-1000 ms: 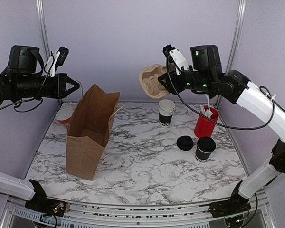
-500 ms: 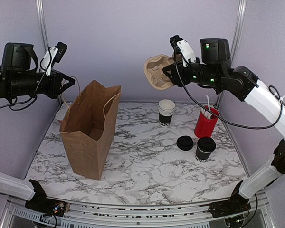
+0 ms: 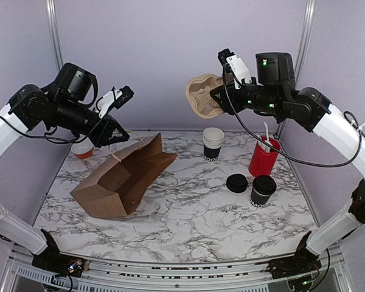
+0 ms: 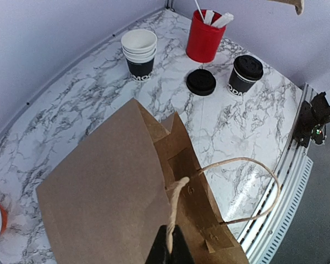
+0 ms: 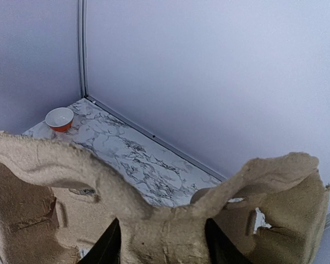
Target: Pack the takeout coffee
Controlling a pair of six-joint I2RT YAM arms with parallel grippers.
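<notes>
On the right side of the marble tabletop point(image 3: 188, 225), the takeout coffee point(image 3: 263, 190) stands upright with its lid on, just beside the low pile of black lids point(image 3: 236, 182) and near the red holder point(image 3: 263, 157); the stack of lidless cups point(image 3: 213, 144) stands farther back. Left of them, well apart from the cup, the brown paper bag point(image 3: 125, 179) lies tipped on its side, and the left hand point(image 4: 168, 248) is closed on its twine handle point(image 4: 179, 192). High above the tabletop, the right hand point(image 5: 162, 245) grips a pulp cup carrier point(image 3: 202, 97). An orange bowl point(image 3: 82, 149) sits at the back left.
</notes>
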